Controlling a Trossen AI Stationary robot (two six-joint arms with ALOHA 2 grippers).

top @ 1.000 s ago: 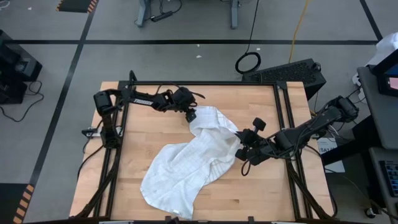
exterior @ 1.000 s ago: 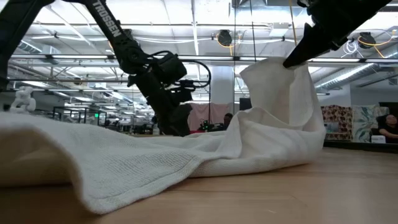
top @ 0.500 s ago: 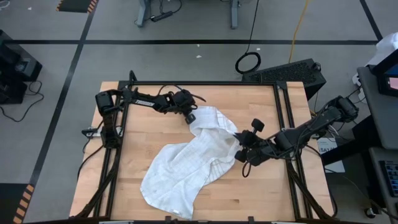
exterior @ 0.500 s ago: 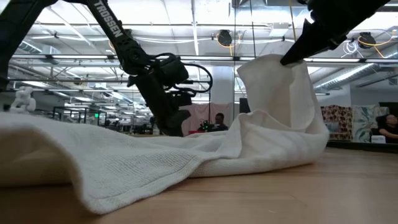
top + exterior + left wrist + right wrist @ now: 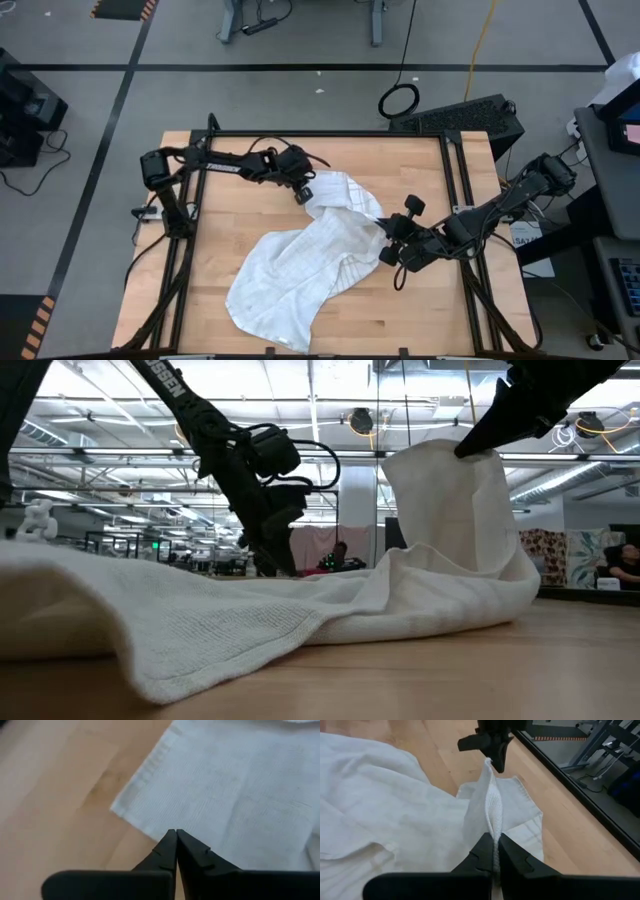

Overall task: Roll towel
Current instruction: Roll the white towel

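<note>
- The wooden table (image 5: 220,250) fills the middle of the high view, and the towel (image 5: 300,270) lies crumpled across it, running from the lower left toward the centre.
- The towel's upper end is raised in a peaked fold near the centre; the rest sags flat. No roll shows anywhere.
- The right gripper (image 5: 383,243), coming in from centre-right, has its jaws pressed together on that raised edge, with cloth pinched between them in its wrist view.
- The left gripper (image 5: 306,192), in from the upper left, sits at the towel's far corner; its jaws meet, and its wrist view shows them tip-to-tip at the hem, with no cloth between them, so it looks empty.
- Judged step: straightening the cloth. Next, both corners likely need pulling apart to lay the towel flat.
</note>
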